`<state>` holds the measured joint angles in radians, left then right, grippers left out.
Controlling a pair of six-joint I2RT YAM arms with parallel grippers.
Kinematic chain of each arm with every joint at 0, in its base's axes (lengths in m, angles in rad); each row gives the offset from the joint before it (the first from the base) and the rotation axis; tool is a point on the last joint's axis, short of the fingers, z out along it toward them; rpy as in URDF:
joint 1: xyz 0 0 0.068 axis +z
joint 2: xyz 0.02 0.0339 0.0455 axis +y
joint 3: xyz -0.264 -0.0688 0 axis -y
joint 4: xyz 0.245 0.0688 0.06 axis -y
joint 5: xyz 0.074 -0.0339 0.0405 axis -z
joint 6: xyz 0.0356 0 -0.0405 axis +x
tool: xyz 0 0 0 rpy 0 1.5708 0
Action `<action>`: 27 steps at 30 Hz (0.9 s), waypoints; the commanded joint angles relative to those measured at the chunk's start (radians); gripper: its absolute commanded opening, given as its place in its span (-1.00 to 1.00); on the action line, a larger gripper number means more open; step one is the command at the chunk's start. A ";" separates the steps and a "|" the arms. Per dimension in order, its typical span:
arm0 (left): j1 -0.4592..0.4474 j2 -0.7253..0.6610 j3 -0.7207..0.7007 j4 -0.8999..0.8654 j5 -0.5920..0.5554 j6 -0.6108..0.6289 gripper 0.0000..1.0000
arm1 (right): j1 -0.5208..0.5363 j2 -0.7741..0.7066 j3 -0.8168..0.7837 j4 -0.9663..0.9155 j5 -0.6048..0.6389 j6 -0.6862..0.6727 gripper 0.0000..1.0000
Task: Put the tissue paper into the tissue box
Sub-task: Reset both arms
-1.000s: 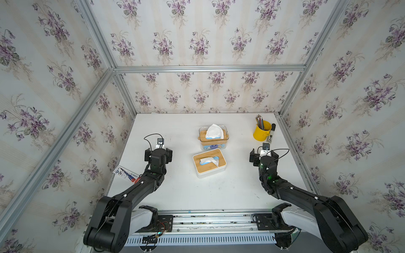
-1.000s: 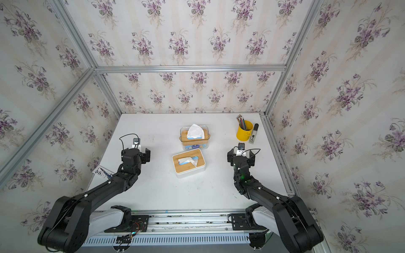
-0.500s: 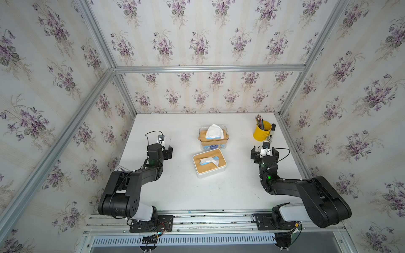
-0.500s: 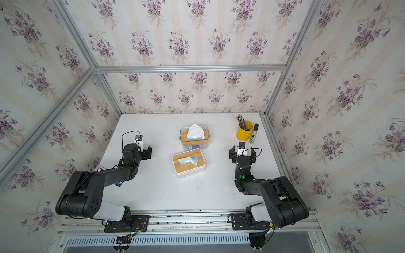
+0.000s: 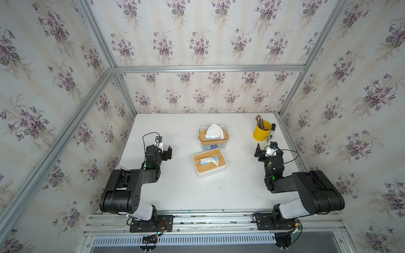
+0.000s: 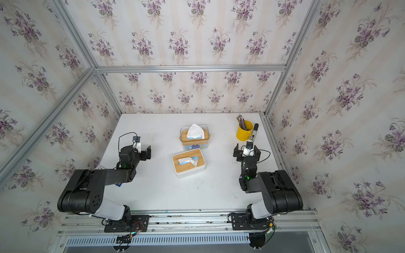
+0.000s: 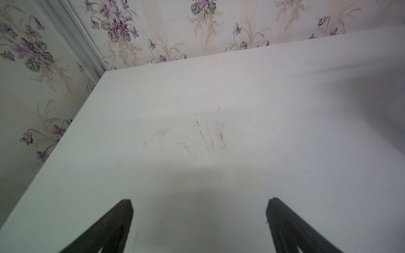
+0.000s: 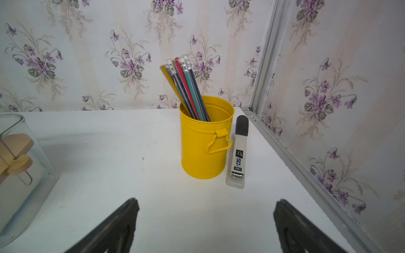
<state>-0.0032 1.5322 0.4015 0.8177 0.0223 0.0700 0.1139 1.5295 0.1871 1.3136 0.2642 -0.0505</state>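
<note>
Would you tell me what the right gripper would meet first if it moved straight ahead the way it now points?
Most likely the yellow metal pencil pot, which stands almost dead ahead of the open right gripper; only bare white table lies between.

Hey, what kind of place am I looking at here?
Probably a robot test cell dressed as a home desk: floral wallpaper panels on an aluminium frame, two robot arms mounted on a rail, and a white table with tissue boxes and a yellow pencil cup.
</note>
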 commanded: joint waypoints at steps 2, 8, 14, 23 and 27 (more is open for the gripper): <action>0.000 0.005 -0.004 0.054 0.005 -0.004 0.98 | -0.022 0.007 0.023 -0.016 -0.070 0.056 0.99; 0.000 0.006 -0.003 0.049 0.005 -0.005 0.98 | -0.021 0.013 0.000 0.051 -0.014 0.071 1.00; 0.000 0.005 -0.004 0.050 0.005 -0.003 0.98 | -0.020 0.019 0.008 0.048 -0.008 0.069 1.00; 0.000 0.005 -0.003 0.049 0.004 -0.006 0.99 | -0.020 0.019 0.009 0.045 -0.010 0.069 1.00; 0.000 0.006 -0.003 0.051 0.004 -0.005 0.98 | -0.020 0.018 0.009 0.045 -0.009 0.069 1.00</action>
<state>-0.0032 1.5360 0.3962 0.8326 0.0250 0.0700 0.0933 1.5463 0.1921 1.3277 0.2466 0.0078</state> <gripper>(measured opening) 0.992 0.997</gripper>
